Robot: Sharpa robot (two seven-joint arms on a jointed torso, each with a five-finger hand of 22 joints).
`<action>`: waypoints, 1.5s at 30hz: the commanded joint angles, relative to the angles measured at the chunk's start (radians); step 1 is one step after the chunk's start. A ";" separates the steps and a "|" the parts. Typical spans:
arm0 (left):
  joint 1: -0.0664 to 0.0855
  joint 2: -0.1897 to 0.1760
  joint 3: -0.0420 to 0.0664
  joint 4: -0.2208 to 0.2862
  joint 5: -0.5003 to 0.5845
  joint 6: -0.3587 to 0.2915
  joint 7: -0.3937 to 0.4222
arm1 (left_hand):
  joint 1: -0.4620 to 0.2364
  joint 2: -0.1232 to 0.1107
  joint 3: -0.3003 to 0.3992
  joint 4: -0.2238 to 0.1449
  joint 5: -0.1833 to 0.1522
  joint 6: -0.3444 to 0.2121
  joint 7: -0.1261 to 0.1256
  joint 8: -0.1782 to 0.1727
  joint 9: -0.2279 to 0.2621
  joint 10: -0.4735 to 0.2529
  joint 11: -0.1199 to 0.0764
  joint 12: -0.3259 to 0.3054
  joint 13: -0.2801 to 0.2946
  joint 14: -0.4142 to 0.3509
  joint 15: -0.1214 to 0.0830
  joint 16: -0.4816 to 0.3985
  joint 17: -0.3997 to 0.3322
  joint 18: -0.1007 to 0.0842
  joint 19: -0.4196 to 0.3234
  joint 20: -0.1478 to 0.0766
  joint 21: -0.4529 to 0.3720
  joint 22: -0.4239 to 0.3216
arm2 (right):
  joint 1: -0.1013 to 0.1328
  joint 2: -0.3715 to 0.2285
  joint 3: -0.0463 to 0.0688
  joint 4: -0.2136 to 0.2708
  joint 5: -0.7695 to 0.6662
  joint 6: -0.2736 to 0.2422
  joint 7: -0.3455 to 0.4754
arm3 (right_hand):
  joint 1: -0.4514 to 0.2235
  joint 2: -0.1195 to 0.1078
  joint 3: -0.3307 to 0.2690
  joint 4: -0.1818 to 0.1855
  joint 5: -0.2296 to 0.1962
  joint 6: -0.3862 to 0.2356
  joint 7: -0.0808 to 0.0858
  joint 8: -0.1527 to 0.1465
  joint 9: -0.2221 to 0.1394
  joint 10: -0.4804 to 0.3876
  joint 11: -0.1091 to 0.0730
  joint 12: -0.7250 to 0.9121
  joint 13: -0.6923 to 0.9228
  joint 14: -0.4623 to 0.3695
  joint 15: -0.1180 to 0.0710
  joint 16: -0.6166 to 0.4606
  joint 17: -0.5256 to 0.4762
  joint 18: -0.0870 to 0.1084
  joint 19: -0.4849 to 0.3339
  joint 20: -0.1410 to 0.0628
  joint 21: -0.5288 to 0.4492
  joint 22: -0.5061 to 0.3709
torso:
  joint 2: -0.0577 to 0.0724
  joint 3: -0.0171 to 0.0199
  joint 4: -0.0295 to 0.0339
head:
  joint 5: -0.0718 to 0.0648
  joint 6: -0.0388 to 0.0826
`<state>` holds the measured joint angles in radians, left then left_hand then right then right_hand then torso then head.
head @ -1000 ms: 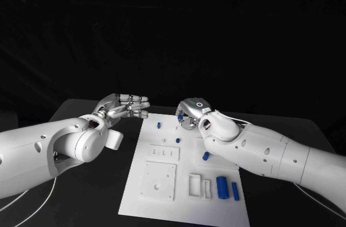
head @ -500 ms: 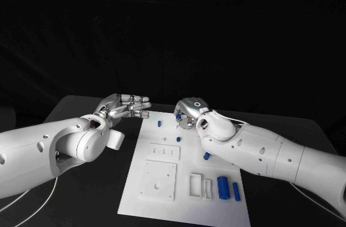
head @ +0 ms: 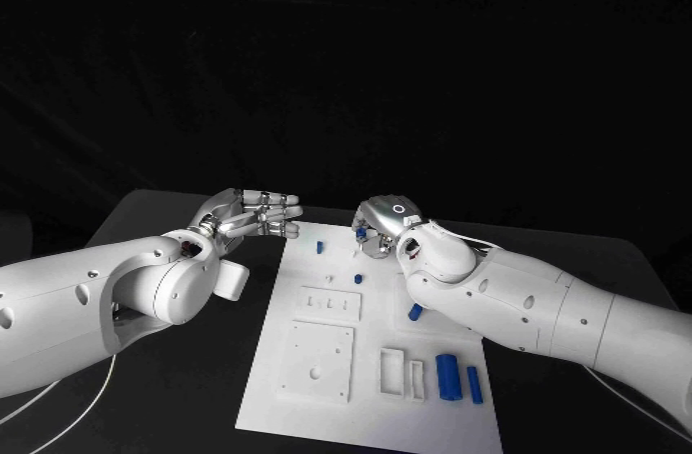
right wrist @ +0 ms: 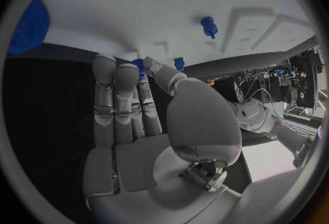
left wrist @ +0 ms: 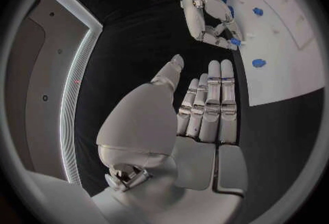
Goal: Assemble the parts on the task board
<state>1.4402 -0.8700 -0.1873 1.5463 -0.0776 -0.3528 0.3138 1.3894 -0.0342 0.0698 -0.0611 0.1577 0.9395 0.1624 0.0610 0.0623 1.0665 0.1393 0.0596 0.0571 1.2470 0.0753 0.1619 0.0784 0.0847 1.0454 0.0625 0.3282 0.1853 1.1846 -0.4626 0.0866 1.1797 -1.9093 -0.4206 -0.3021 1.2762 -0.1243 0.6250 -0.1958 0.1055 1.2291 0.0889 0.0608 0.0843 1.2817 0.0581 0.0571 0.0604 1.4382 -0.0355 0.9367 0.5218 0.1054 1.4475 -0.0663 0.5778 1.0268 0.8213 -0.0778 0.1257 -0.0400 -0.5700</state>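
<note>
White task board [head: 361, 374] lying mid-table on black table [head: 173, 224]. Right hand [head: 384, 224] hovering over board's far edge, fingertips pinching small blue part [head: 359, 234]. Left hand [head: 253, 214] hanging just off board's far left corner, fingers extended side by side, holding nothing. Blue cylinder [head: 444, 374] and slimmer blue peg [head: 473, 383] lying on board's near right.

Head camera looks down; wrist cameras sit behind hands; all share task board [head: 368, 364]
</note>
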 commanded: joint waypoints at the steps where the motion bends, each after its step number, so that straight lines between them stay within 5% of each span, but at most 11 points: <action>1: 0.002 0.000 0.001 0.000 -0.004 0.015 0.005 | 0.002 0.010 -0.002 -0.001 -0.005 -0.008 0.001 0.000 0.000 -0.008 -0.002 0.000 0.002 0.003 0.006 0.003 0.000 -0.004 0.001 0.002 0.001 -0.001 | -0.002 -0.003 -0.001 0.002 -0.015 0.029 -0.003 | 0.007 -0.002 -0.009 0.001 0.006 0.004 0.000 0.003 0.001 0.022 -0.019 0.001 0.001 0.000 -0.008 0.006 -0.002 0.011 0.010 -0.001 -0.011 0.007 | 0.002 0.0003 -0.0004 | 0.000 0.000; 31: 0.002 0.006 0.001 -0.009 -0.004 0.016 0.004 | 0.002 0.011 -0.004 -0.006 -0.006 -0.011 0.002 0.000 -0.001 -0.010 -0.001 0.000 0.002 0.002 0.006 0.003 0.000 -0.004 0.001 0.002 0.004 -0.004 | -0.003 0.009 -0.006 -0.014 -0.004 0.055 0.015 | 0.001 -0.006 -0.021 0.003 0.004 -0.009 0.003 0.003 -0.004 0.004 -0.013 0.001 0.001 0.000 -0.003 0.000 -0.006 0.013 0.016 0.003 -0.052 0.021 | 0.008 -0.0024 0.0011 | 0.005 0.004; 40: 0.002 0.006 0.001 -0.011 -0.004 0.015 0.003 | 0.002 0.011 -0.004 -0.007 -0.006 -0.014 0.002 0.000 -0.001 -0.012 -0.001 0.000 0.001 0.002 0.007 0.003 -0.001 -0.003 0.000 0.003 0.005 -0.005 | -0.003 0.009 -0.006 -0.021 0.018 0.036 0.024 | -0.010 -0.062 0.001 0.005 0.018 -0.115 0.026 0.001 -0.020 -0.155 0.033 0.001 -0.002 -0.004 0.027 -0.024 -0.021 0.035 0.010 0.029 -0.127 -0.009 | 0.008 -0.0025 -0.0008 | 0.007 0.005; 45: 0.002 0.005 0.001 -0.015 -0.004 0.015 0.003 | 0.002 0.011 -0.004 -0.007 -0.006 -0.014 0.002 0.000 -0.001 -0.012 -0.001 0.000 0.001 0.002 0.007 0.003 -0.001 -0.003 0.000 0.003 0.005 -0.005 | -0.003 -0.012 -0.006 0.000 0.024 0.007 0.021 | 0.044 -0.083 -0.102 0.023 0.024 -0.165 0.018 0.001 -0.022 -0.264 0.056 0.001 -0.003 0.001 0.040 -0.042 -0.039 0.062 0.032 0.048 -0.171 -0.039 | 0.008 -0.0015 -0.0007 | 0.006 0.009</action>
<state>1.4402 -0.8662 -0.1873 1.5316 -0.0784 -0.3513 0.3121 1.3894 -0.0342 0.0670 -0.0639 0.1577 0.9321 0.1623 0.0610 0.0623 1.0592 0.1395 0.0596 0.0570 1.2470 0.0753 0.1619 0.0784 0.0847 1.0454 0.0625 0.3282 0.1822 1.1821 -0.4687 0.0807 1.1722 -1.8925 -0.3955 -0.2878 1.3119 -0.2076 0.5345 -0.1767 0.1279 1.0687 0.1084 0.0629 0.0640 1.0267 0.1127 0.0572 0.0573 1.4397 -0.0011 0.8975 0.4847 0.1563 1.4666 -0.0247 0.4117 0.9915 0.8293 -0.0802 0.1254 -0.0331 -0.5630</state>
